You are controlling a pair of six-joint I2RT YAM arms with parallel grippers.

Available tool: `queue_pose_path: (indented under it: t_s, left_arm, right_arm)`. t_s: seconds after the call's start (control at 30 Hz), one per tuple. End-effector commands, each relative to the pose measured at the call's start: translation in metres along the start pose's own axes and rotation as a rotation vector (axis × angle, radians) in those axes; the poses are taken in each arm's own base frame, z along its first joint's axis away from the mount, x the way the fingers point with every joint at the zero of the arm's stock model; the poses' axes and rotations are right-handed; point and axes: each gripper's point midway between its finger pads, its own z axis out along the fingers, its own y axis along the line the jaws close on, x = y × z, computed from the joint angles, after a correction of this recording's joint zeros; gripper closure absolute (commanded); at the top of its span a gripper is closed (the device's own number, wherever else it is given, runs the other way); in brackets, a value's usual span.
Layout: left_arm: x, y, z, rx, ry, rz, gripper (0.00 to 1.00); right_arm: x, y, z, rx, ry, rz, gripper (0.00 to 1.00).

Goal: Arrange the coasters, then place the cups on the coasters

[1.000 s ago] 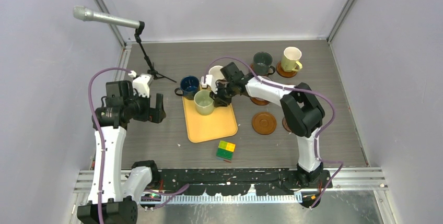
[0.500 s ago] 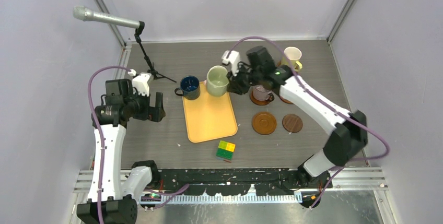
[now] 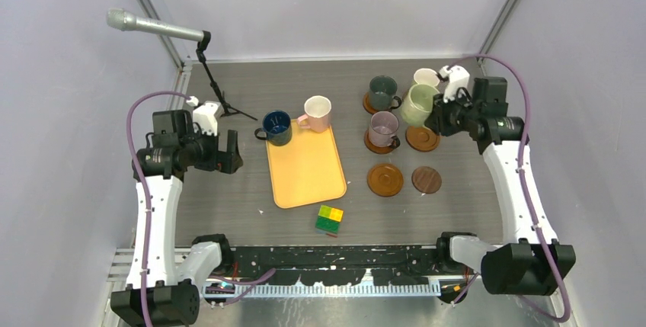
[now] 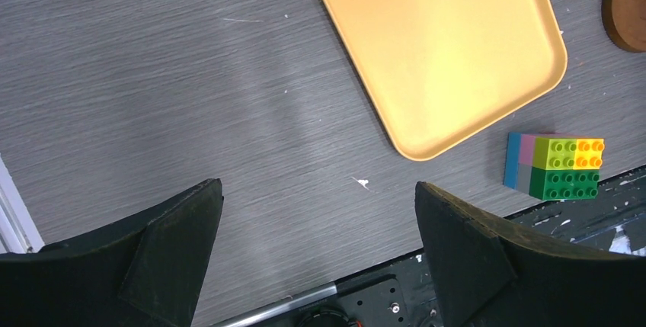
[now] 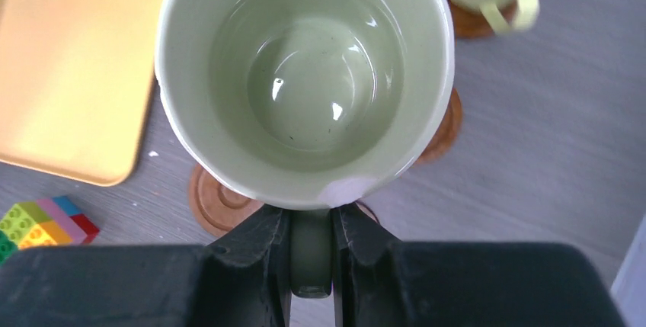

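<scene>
My right gripper point(image 3: 436, 113) is shut on the handle of the light green cup point(image 3: 417, 104), which hangs high above an empty reddish coaster point(image 3: 421, 139). The right wrist view looks down into that cup point(image 5: 305, 75), with the fingers point(image 5: 267, 239) pinching its handle and the coaster point(image 5: 448, 125) showing at its right edge. The dark grey-green cup point(image 3: 382, 91), pale yellow cup point(image 3: 424, 77) and mauve cup point(image 3: 382, 128) each sit on a coaster. Two coasters point(image 3: 385, 179), one darker point(image 3: 426, 180), lie bare. The dark blue cup point(image 3: 276, 126) and white-pink cup point(image 3: 317, 112) stand at the tray's far end. My left gripper point(image 3: 227, 155) is open, holding nothing.
The orange tray point(image 3: 306, 171) lies mid-table, also in the left wrist view point(image 4: 449, 52). A yellow-green block point(image 3: 329, 219) sits near the front edge. A microphone point(image 3: 152, 27) on a stand point(image 3: 221, 98) occupies the back left corner. Walls close in both sides.
The right arm lifted the light green cup off the tray and carried it right, over the coaster beside the mauve cup. The left arm stayed still.
</scene>
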Motion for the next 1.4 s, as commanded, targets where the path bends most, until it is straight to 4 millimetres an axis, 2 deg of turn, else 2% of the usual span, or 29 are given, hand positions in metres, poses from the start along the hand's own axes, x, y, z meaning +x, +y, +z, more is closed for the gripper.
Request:
queue_pose_path:
  t_s: [0.0, 0.1, 0.17, 0.37, 0.57, 0.9, 1.37]
  left_arm:
    - [-0.017, -0.008, -0.007, 0.031, -0.058, 0.008, 0.00]
    - [-0.015, -0.008, -0.007, 0.032, -0.056, 0.011, 0.00]
    - [-0.014, -0.008, -0.007, 0.033, -0.052, 0.013, 0.00]
    - [-0.012, -0.007, -0.005, 0.026, -0.052, 0.015, 0.00]
    - [-0.009, -0.004, -0.002, 0.014, -0.048, 0.017, 0.00]
    - [-0.007, -0.003, 0.003, 0.019, -0.043, 0.001, 0.00]
    - [-0.008, -0.002, 0.002, 0.012, -0.044, 0.000, 0.00]
  right_arm:
    - [0.013, -0.043, -0.009, 0.100, -0.042, 0.063, 1.00]
    - [0.035, -0.074, -0.001, 0.161, -0.029, 0.132, 1.00]
    - [0.046, -0.088, 0.007, 0.199, -0.019, 0.152, 1.00]
    - [0.064, -0.108, 0.038, 0.241, -0.034, 0.180, 1.00]
    - [0.083, -0.121, 0.063, 0.254, -0.013, 0.192, 1.00]
    - [0.094, -0.113, 0.087, 0.241, 0.012, 0.133, 1.00]
    - [0.111, -0.112, 0.104, 0.255, 0.047, 0.096, 0.99]
